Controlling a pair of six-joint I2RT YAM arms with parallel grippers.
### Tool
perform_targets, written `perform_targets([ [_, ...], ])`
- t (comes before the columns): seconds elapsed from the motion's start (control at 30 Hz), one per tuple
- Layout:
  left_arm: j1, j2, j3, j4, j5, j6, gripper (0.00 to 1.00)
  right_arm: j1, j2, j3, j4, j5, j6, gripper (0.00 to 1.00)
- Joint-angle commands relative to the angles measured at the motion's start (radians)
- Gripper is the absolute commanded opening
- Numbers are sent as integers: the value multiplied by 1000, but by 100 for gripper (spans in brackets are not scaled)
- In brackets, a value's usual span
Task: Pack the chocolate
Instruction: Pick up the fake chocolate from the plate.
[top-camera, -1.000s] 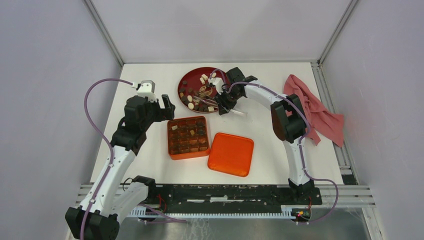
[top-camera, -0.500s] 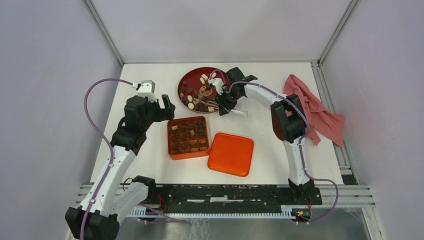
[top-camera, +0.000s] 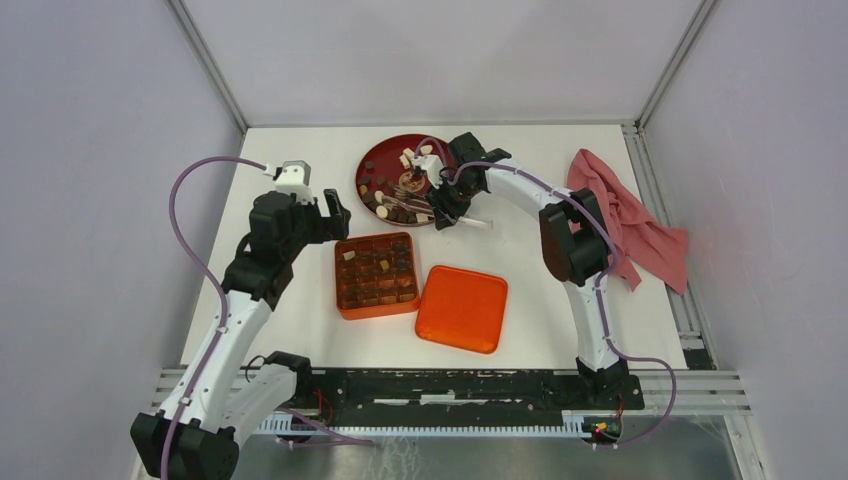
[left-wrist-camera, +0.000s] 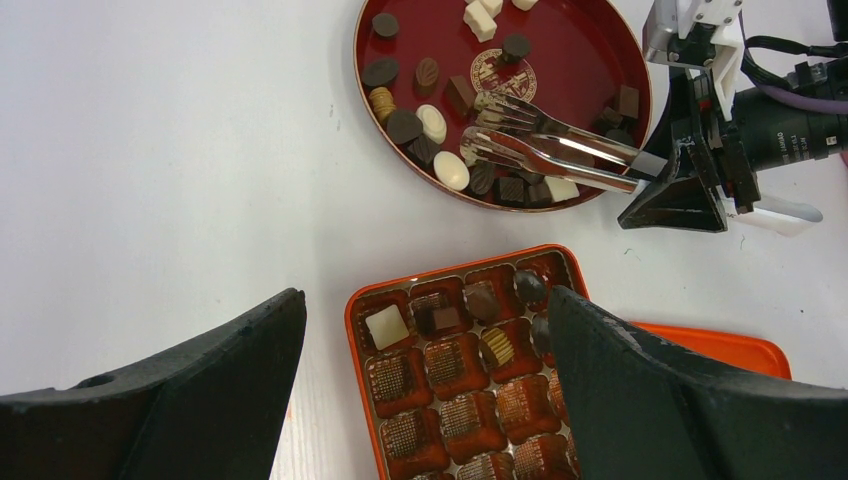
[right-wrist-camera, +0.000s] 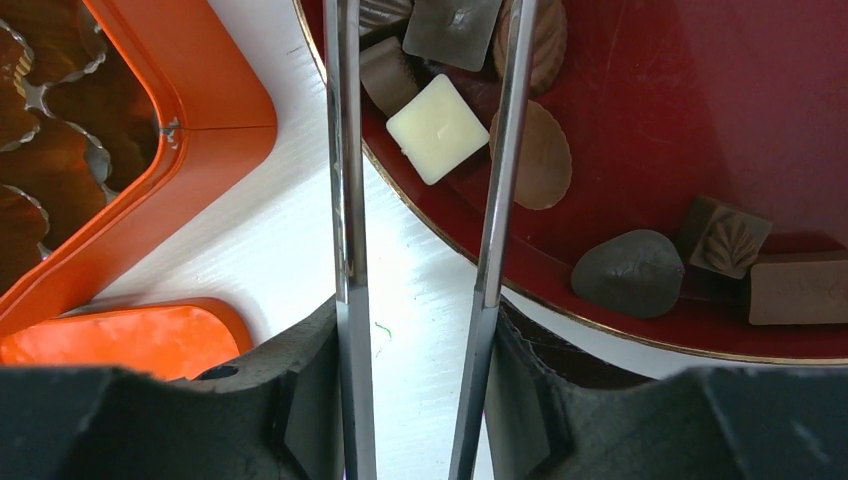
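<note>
R end effector (right-wrist-camera: 415, 335), gripping tongs (right-wrist-camera: 343, 200), held over plate (right-wrist-camera: 700, 90); L end effector (left-wrist-camera: 422, 310) splayed.

Polished metal tongs (right-wrist-camera: 343, 180), glossy red plate (right-wrist-camera: 690, 110), matt chocolate (right-wrist-camera: 628, 272), matt white surface (left-wrist-camera: 150, 150), soft pink cloth (top-camera: 630, 220), shiny orange box (right-wrist-camera: 205, 85).

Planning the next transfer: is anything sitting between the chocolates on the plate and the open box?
Nothing visible: only bare table separates the plate of chocolates from the box. The lid lies beside the box, off that path.
</note>
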Motion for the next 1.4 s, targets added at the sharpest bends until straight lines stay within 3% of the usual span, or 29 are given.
perform_targets([
  [0.0,0,7,1,27,7,47,95,4,-4,44,-1,-11,-14,50],
  [0.77,0,9,0,26,-4,48,95,3,32,71,-23,37,-22,42],
  [0.87,0,12,0,25,-5,49,95,1,24,70,-22,47,-22,37],
  [1.1,0,3,-2,27,-10,48,95,-28,-48,33,12,35,-10,6],
  [1.37,0,2,-2,27,-11,49,95,-73,-92,-6,43,-27,1,0],
])
